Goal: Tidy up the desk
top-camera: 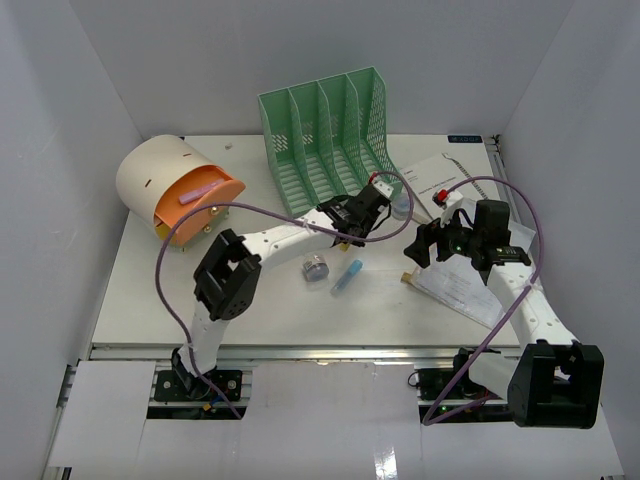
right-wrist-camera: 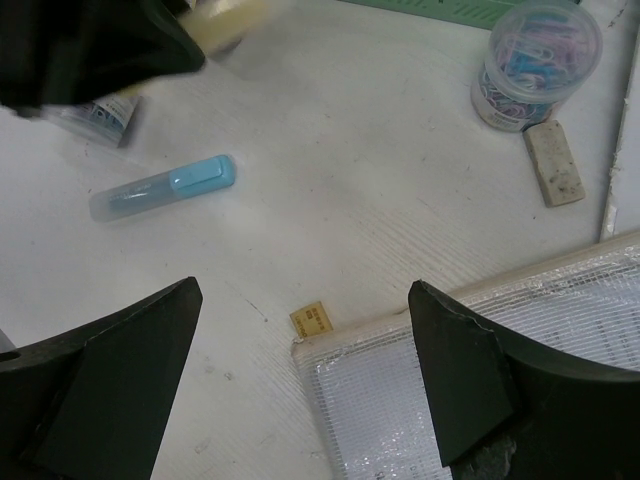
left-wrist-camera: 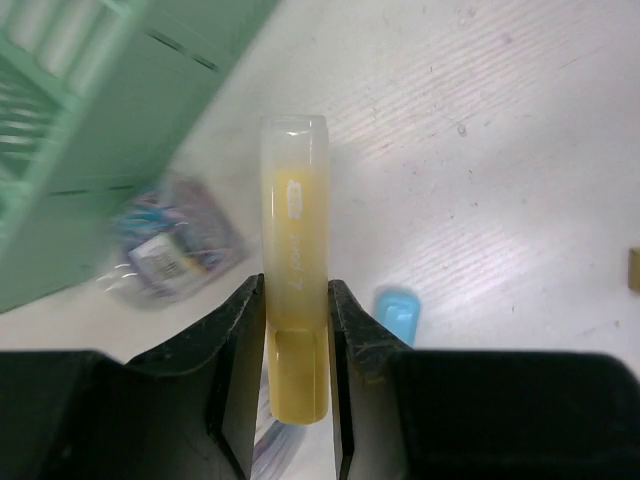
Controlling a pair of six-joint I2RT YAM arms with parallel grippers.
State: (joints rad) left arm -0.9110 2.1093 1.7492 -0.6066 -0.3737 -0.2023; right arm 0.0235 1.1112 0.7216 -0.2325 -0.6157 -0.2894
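- Nearest the left wrist lens: left gripper (left-wrist-camera: 295, 300), black jaws pinched narrow on a yellow plastic highlighter (left-wrist-camera: 293, 220), gripped low on the barrel, clear-capped end jutting far out.
- Could pivot or slide loose from so short a hold. On a quick swing, likely to clip the green mesh file rack (left-wrist-camera: 90, 120) at the left or the small clear jar (left-wrist-camera: 175, 245) below.
- Right gripper (right-wrist-camera: 305, 340): jaws spread wide, holding nothing, hovering over the corner of a clear mesh-lined pouch (right-wrist-camera: 480, 400) and a small tan square (right-wrist-camera: 310, 318). Near the left gripper, hence some risk of a knock between arms.
- Large flat white desk (top-camera: 260, 310): beneath everything, wall to wall, metal rail along the near edge.
- File rack: four slots, apparently empty.
- Small clear jar: blurred, multicoloured contents.
- Round clear tub (right-wrist-camera: 535, 60), far right: full of pastel paper clips; beige eraser (right-wrist-camera: 555, 165) just beside.
- Cream drum with an orange face (top-camera: 180, 195), far left, on its side; inside partly visible, a pink-purple item in the opening.
- Loose near the middle: pale blue highlighter (right-wrist-camera: 165, 188).
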